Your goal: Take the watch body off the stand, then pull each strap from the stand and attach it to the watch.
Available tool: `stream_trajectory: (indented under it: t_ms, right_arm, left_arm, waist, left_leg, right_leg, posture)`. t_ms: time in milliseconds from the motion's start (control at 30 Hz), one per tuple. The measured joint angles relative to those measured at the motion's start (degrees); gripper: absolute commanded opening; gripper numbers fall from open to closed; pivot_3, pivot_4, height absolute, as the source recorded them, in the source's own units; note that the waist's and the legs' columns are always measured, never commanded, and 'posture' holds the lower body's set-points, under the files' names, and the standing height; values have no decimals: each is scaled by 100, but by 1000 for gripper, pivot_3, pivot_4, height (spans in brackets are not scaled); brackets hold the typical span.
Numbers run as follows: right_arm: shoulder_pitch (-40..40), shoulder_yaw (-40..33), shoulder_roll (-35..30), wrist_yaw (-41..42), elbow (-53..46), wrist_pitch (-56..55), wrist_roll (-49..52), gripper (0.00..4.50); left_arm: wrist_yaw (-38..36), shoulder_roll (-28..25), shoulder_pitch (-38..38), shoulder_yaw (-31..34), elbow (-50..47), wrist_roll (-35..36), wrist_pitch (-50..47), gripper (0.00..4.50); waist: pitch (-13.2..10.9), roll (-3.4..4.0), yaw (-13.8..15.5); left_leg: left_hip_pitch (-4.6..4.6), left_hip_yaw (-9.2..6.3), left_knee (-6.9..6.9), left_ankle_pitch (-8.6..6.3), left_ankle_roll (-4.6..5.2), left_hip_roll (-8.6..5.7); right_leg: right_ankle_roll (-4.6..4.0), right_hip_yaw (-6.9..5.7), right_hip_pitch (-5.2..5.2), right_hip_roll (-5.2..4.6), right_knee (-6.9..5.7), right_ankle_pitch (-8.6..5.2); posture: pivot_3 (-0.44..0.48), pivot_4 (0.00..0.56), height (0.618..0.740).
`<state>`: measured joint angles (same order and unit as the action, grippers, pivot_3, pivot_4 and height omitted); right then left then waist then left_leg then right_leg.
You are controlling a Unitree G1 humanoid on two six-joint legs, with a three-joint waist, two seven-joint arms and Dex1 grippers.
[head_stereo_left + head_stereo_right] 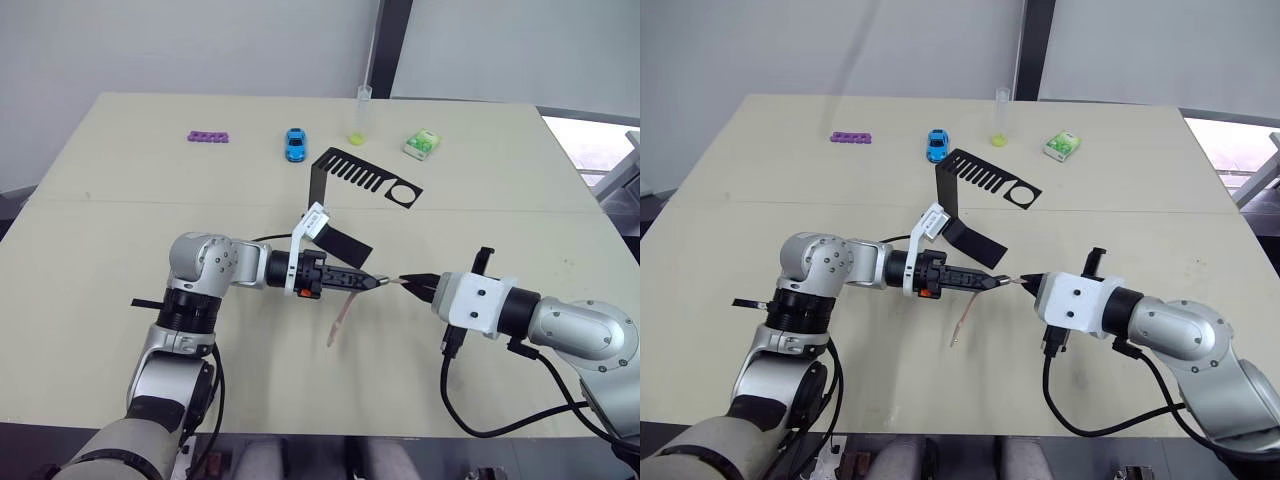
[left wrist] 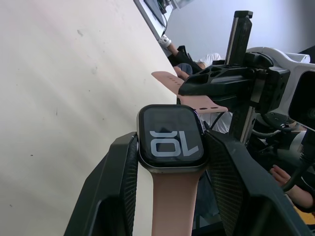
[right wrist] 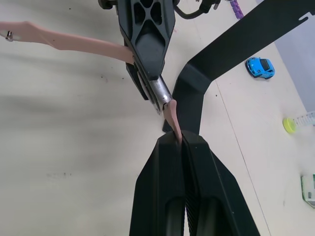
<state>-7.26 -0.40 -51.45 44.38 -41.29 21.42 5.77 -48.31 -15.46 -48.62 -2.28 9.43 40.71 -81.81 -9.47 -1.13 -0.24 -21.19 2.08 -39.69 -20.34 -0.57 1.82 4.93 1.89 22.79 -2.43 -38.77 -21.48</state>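
My left gripper [image 1: 372, 283] is shut on the watch body [image 2: 172, 138], a small black case with white marks on its screen, held above the table's middle. One pinkish-tan strap [image 1: 340, 315] hangs from the watch toward the table. My right gripper [image 1: 410, 283] faces the left one and is shut on the second strap [image 3: 173, 117], whose free end meets the edge of the watch body [image 3: 160, 94]. The black stand [image 1: 362, 175] is behind both grippers, with its comb-slotted arm bare.
Along the far side of the table lie a purple knobbly strip [image 1: 209, 135], a blue toy car [image 1: 295, 145], a clear tube with a yellow-green end [image 1: 359, 118] and a green-white packet [image 1: 423, 144]. Cables trail from both arms.
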Motion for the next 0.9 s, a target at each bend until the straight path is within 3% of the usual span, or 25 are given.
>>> stream_trajectory:
  t_ms: [900]
  right_arm:
    - [-92, -1, 138, -4, -1, 267, -17, 0]
  left_arm:
    - [111, 97, -1, 120, 20, -1, 12, 1586]
  waist:
    - [0, 0, -1]
  left_leg:
    - [0, 0, 0, 0, 0, -1]
  right_leg:
    - [0, 0, 0, 0, 0, 0]
  posture:
    - [0, 150, 740]
